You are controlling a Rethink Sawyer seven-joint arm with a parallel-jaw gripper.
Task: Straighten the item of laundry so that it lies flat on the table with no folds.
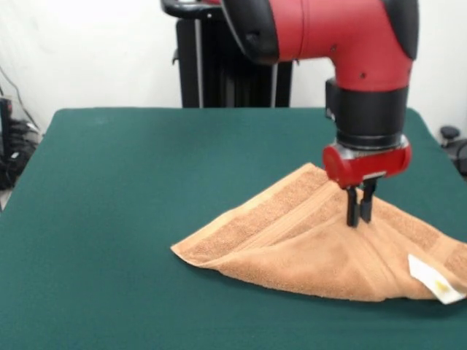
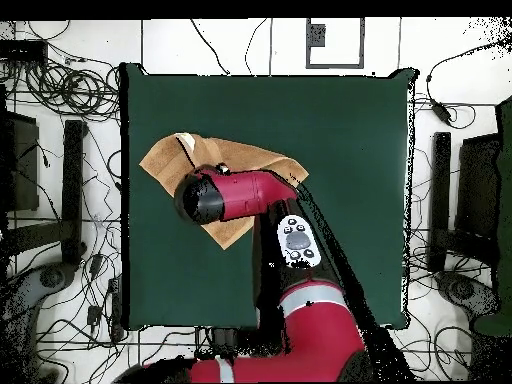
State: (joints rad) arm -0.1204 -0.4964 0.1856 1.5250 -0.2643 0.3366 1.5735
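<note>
Surroundings: white wall behind the black pedestal point(image 1: 233, 65) in my front view; cables point(image 2: 60, 85) strewn over the floor around the counter in my overhead view.
Counter: dark green top point(image 1: 146, 219), point(image 2: 340, 130), much larger than the cloth on it.
Towel: I see the orange-tan towel point(image 1: 306, 248), point(image 2: 250, 160) on the right side of the counter in the front view, toward the near edge; from above it sits at the left side, in the half away from the robot's base.
Towel shape: bunched and folded into a rough triangle, peaked under the gripper and sloping down to a corner at the left; a woven stripe band runs along the front fold.
Tag: a small white tag point(image 1: 434, 281) lies on the towel's right end, close to the picture's edge.
Arm: the red and black arm point(image 1: 350, 44), point(image 2: 300, 280) comes down from above, its wrist straight over the towel; from above it hides the middle of the cloth.
Gripper: I see the gripper point(image 1: 360, 208) with its two black fingers point(image 1: 352, 209) drawn close together, pinching a ridge of towel at the peak.
</note>
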